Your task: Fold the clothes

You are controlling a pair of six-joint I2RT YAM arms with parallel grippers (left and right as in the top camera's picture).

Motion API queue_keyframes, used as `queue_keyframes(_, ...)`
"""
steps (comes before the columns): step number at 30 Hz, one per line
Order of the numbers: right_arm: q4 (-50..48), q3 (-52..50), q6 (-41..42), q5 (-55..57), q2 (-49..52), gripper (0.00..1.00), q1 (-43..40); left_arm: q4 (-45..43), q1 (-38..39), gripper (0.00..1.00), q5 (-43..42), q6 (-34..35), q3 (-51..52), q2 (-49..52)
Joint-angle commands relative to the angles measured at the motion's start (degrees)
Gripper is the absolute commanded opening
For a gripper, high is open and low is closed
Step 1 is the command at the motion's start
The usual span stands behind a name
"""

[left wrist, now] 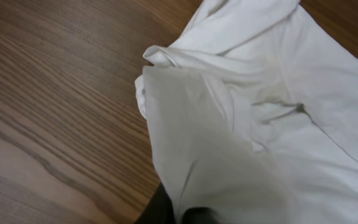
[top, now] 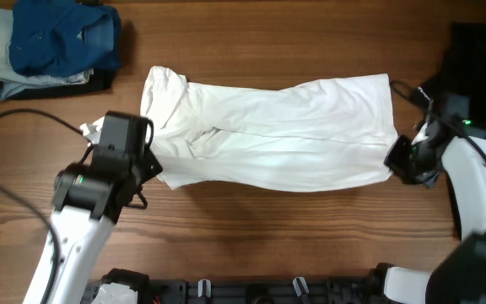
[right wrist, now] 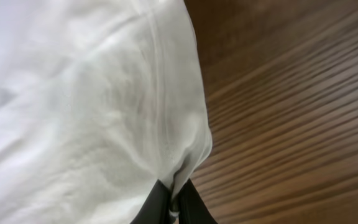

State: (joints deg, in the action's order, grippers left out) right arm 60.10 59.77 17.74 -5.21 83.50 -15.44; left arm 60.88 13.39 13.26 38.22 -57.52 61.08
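A large white shirt (top: 277, 135) lies stretched left to right across the wooden table (top: 268, 245), folded into a long band; no print shows on it. My left gripper (top: 154, 166) is shut on the shirt's near left corner. In the left wrist view the cloth (left wrist: 260, 124) drapes over the dark fingers (left wrist: 160, 210) and hides most of them. My right gripper (top: 392, 160) is shut on the near right corner. In the right wrist view, the hem of the shirt (right wrist: 73, 112) is pinched between the two black fingertips of the right gripper (right wrist: 176, 205).
A stack of folded blue and denim clothes (top: 53, 46) sits at the back left corner. A black cable (top: 7, 160) loops over the table by the left arm. A dark shape (top: 479, 46) lies at the back right, behind the right arm.
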Motion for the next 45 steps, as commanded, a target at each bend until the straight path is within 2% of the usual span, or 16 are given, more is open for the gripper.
queue_keyframes(1,3.6,3.6,-4.2,-1.3,-4.7,0.04,-0.2,3.1,1.3,0.04,-1.8,-0.5,-1.3,-5.0)
queue_keyframes(10,7.1,4.0,-6.0,-1.2,-12.1,0.04,-0.2,4.8,1.9,0.04,-4.6,-0.5,-1.3,-8.6)
queue_keyframes(16,1.9,4.0,-6.4,-1.3,-10.7,0.04,-0.2,-5.0,1.9,0.04,-2.7,-0.9,-1.3,-6.8)
queue_keyframes(20,-1.7,4.0,-6.4,-1.7,-6.2,0.04,-0.2,-12.1,1.9,0.04,-2.7,-3.8,-1.3,-1.1)
queue_keyframes(25,-8.3,4.0,-6.4,-2.2,0.7,0.04,-0.2,-22.3,1.8,0.04,-2.2,-7.8,-1.3,10.9)
queue_keyframes(32,-18.4,4.0,-7.2,-3.8,7.4,0.04,-0.2,-34.4,1.7,0.04,-1.6,-8.2,-1.3,24.1)
queue_keyframes(37,-24.0,4.0,-7.2,-3.8,9.0,0.04,-0.3,-37.2,-0.6,0.04,-1.6,-8.2,-1.3,28.7)
queue_keyframes(45,-29.3,4.0,-7.3,-3.6,11.8,0.04,-0.3,-37.7,-7.4,0.04,-1.7,-8.0,-1.3,29.9)
